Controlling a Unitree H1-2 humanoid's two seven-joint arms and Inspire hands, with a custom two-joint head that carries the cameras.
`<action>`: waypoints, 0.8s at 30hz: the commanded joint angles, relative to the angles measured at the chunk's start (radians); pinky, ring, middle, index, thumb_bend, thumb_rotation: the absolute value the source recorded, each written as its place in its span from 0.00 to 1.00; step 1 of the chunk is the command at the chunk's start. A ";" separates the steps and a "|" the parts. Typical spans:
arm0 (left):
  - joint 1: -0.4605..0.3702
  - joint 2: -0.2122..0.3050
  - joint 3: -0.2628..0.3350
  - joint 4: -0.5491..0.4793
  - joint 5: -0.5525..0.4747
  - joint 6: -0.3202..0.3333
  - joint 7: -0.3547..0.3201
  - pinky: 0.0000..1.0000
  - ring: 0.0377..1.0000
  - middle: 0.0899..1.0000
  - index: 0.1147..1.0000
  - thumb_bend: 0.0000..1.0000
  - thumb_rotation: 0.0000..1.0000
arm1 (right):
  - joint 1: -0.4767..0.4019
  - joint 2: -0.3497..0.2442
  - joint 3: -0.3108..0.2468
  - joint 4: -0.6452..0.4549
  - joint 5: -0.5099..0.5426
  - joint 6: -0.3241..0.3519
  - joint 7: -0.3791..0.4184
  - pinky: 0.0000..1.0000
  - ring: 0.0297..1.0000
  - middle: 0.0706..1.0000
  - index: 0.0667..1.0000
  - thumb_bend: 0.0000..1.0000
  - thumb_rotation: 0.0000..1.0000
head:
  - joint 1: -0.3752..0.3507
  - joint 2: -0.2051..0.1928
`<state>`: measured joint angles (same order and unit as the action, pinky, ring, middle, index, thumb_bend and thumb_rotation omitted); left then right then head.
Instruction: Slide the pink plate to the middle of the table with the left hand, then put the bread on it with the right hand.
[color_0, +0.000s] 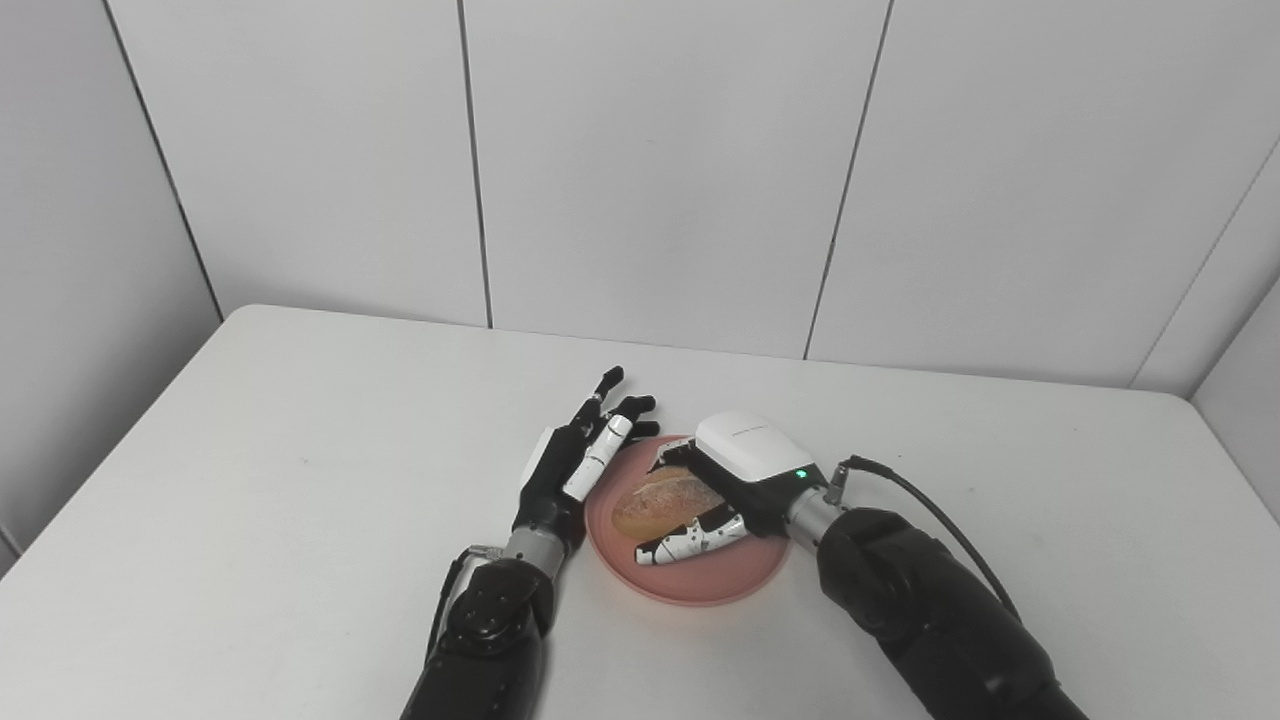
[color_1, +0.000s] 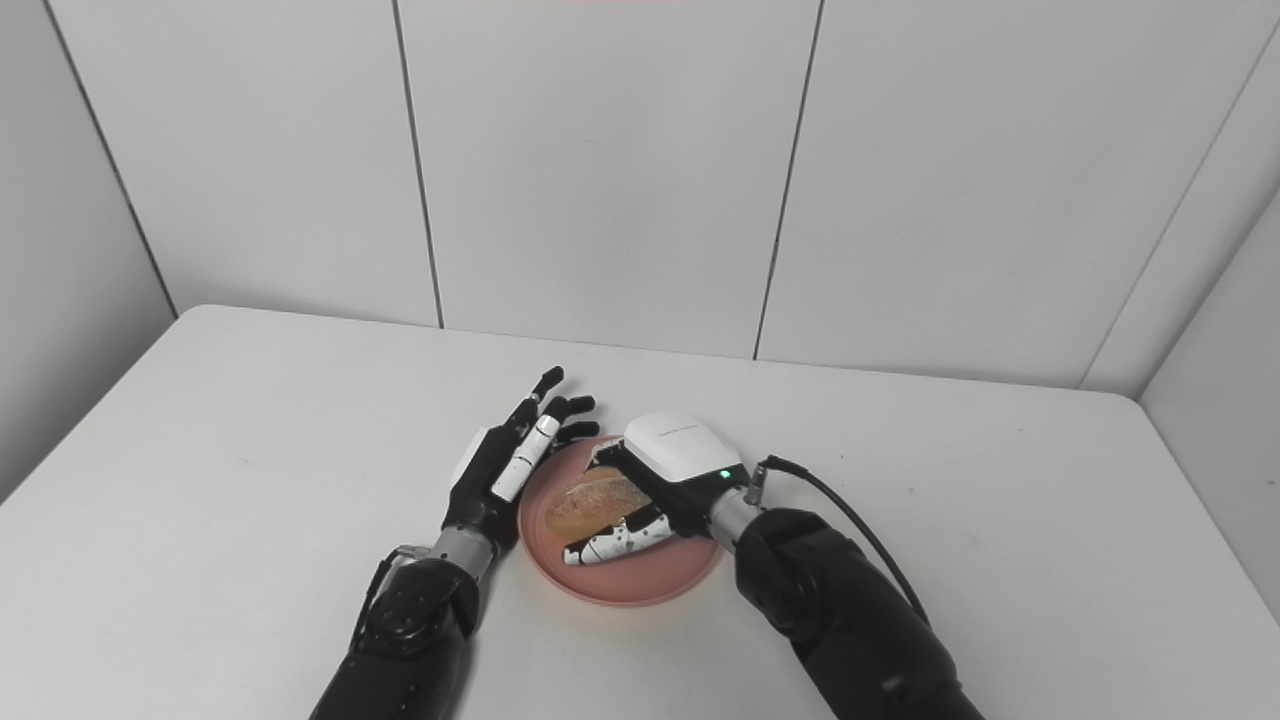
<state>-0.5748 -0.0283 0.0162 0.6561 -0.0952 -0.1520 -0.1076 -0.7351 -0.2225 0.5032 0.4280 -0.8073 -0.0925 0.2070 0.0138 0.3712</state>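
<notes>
The pink plate (color_0: 705, 582) lies on the white table (color_0: 300, 480), near the middle toward the front. The brown bread roll (color_0: 655, 500) sits on the plate. My right hand (color_0: 745, 462) is over the plate's right half, shut around the bread, with the thumb (color_0: 690, 543) in front of it and the fingers hidden behind it. My left hand (color_0: 578, 458) is open, fingers stretched out flat, lying along the plate's left rim and touching or nearly touching it. The scene also shows in the right eye view, with the plate (color_1: 640, 582) and the bread (color_1: 585, 503).
The table's back edge meets grey wall panels (color_0: 650, 180). A black cable (color_0: 930, 515) loops from my right wrist. The table surface stretches wide to the left and to the right (color_0: 1080, 520) of the plate.
</notes>
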 joint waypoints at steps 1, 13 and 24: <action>0.057 -0.007 -0.006 0.069 -0.002 0.036 -0.011 0.77 0.75 0.79 0.92 0.73 0.73 | -0.016 -0.014 -0.010 -0.024 -0.003 0.022 0.003 0.51 0.59 0.62 0.58 0.97 0.77 | 0.000 0.000; 0.054 -0.015 0.016 0.062 -0.010 0.023 0.009 0.82 0.77 0.78 0.90 0.69 0.71 | -0.004 -0.003 -0.083 -0.073 0.051 -0.004 -0.054 0.45 0.53 0.57 0.58 0.96 0.75 | -0.003 0.001; 0.035 -0.015 0.049 0.071 -0.025 -0.016 0.019 0.90 0.89 0.90 0.92 0.76 0.71 | 0.059 0.038 -0.224 -0.088 0.204 -0.088 -0.233 0.50 0.59 0.66 0.66 0.92 0.90 | -0.008 0.002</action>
<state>-0.5902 -0.0388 0.0611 0.6740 -0.1106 -0.1758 -0.0957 -0.6581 -0.1927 0.3035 0.3468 -0.6351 -0.1308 0.0176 0.0077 0.3728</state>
